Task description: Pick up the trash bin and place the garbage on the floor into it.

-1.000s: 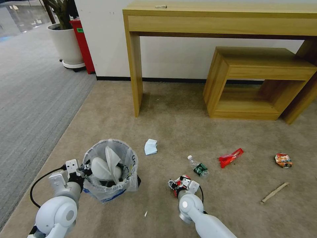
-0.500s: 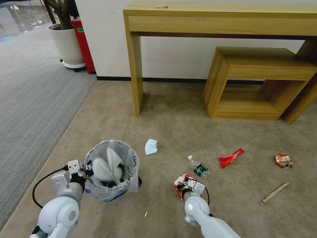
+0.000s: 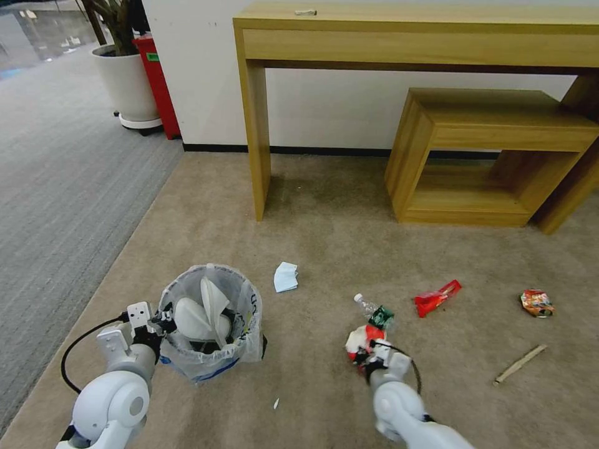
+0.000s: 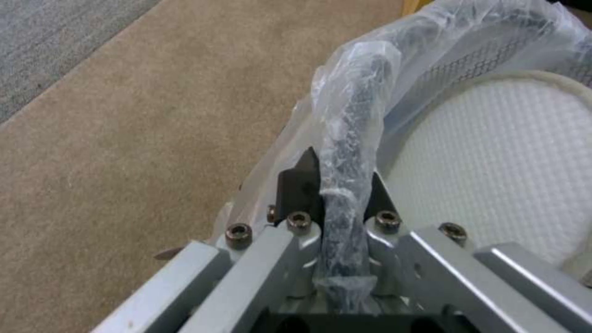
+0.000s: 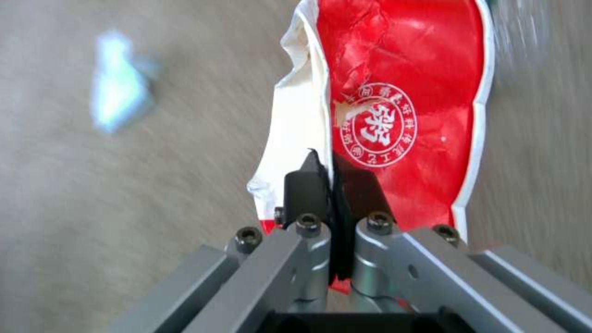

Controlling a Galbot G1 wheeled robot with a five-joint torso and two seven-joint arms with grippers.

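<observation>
Right gripper [image 5: 333,180] pinches a red wrapper [image 5: 401,106] bearing white print.

Beige carpet floor [image 3: 324,206] under me, grey ribbed carpet [image 3: 56,187] off to my left. On the beige: the trash bin [image 3: 211,321] with its crinkly bag, a pale blue mask [image 3: 286,277] just beyond it, a mini bottle [image 3: 373,311] farther right, then a red wrapper [image 3: 437,297], an orange packet [image 3: 536,302] and a wooden stick [image 3: 520,363] nearer me. A tiny white scrap [image 3: 275,403] lies close in. The tall wooden console [image 3: 412,37] and the low wooden bench [image 3: 493,156] stand by the wall.
</observation>
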